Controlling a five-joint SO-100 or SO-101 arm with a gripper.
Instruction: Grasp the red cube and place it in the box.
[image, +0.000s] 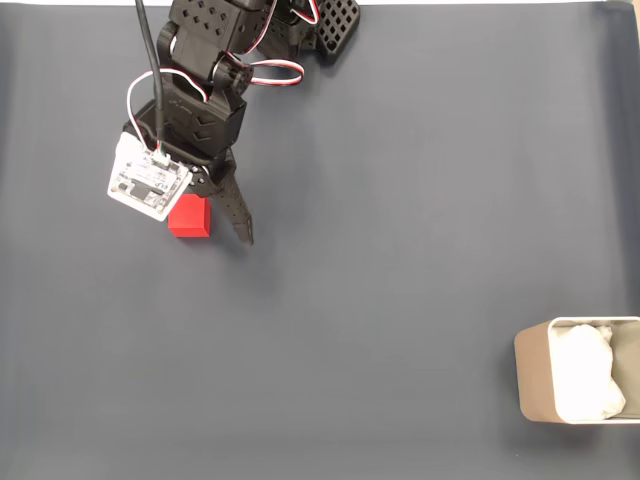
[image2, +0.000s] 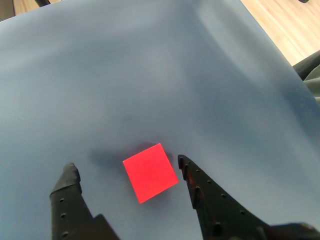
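The claw (image2: 125, 169) stands wide open in the wrist view, its two black fingers rising from the bottom edge with nothing held between them. One fingertip (image2: 70, 172) sits at about 9 o'clock of the cube (image2: 150, 172), with a clear gap of worktop between them; the other fingertip (image2: 183, 161) is at roughly 3 o'clock of the cube, just beside its right corner (whether it actually touches the corner I cannot tell). The cube lies flat on the worktop (image2: 150, 75), turned a little so its corners, not its sides, face the fingers.

In the fixed view the claw (image: 205, 232) hangs in the upper left part of the picture, one black finger (image: 236, 213) pointing toward 5 o'clock, with the cube (image: 189, 217) just to its left, half tucked under a white circuit board (image: 148, 183) mounted on the arm (image: 205, 100). White and red wires (image: 265, 72) loop along the arm.

The box (image: 533, 372) stands well apart from the cube, at about 4 o'clock of it, in the lower right corner of the dark grey worktop (image: 400, 250), cut off by the right edge; a white crumpled lining (image: 585, 385) fills it.
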